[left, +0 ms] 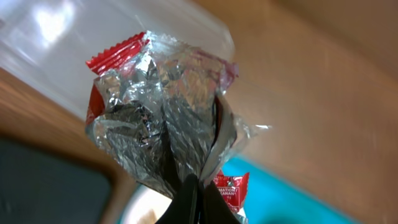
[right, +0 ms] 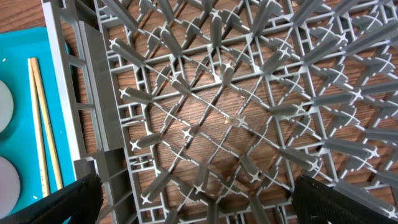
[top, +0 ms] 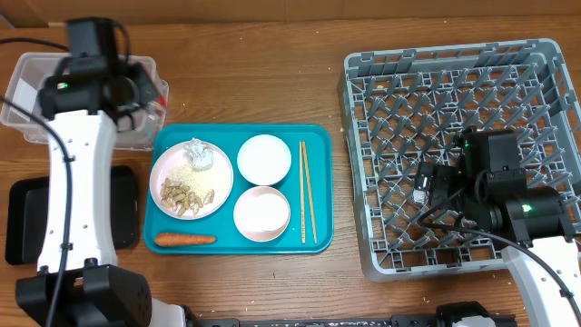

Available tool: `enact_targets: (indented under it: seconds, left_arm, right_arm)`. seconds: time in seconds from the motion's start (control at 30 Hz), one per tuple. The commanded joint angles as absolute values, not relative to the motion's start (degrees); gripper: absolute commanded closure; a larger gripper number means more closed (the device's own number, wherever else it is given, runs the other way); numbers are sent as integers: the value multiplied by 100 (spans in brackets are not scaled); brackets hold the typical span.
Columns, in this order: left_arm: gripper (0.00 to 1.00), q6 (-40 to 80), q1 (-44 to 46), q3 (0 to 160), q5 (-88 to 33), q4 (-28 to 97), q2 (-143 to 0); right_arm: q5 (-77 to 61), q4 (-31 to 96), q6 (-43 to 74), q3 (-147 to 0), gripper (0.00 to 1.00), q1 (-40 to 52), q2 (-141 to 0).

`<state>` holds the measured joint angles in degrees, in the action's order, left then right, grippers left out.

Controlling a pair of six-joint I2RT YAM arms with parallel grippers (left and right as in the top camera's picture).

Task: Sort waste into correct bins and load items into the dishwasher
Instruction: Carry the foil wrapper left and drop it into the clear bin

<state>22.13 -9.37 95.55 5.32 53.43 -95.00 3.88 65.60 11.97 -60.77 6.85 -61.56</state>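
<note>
Left jaws clamped shut on the crumpled red-and-white wrapper (left: 155, 112), held over the right-hand end of the clear tub (top: 20, 102), drop straight below; right jaws wide open, empty, above the dish rack (top: 357, 163).

Plate (top: 221, 173), bowls (top: 264, 159), chopsticks (top: 308, 191) on tray (top: 227, 136) between tub (top: 23, 91) and dish rack (top: 354, 182).
</note>
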Motion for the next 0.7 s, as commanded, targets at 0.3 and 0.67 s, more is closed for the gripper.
enact_targets:
  seconds: [0.3,0.67]
  left_arm:
    - [90,2228,-1653,9649,965,4458,-10350]
    - [46,2226,-1562,9773,80,5078,-10263]
  right_arm:
    - [467,6530,1201,-6254,0,705,-6143]
    - [469,6571,1199,-6254,0,705,-6143]
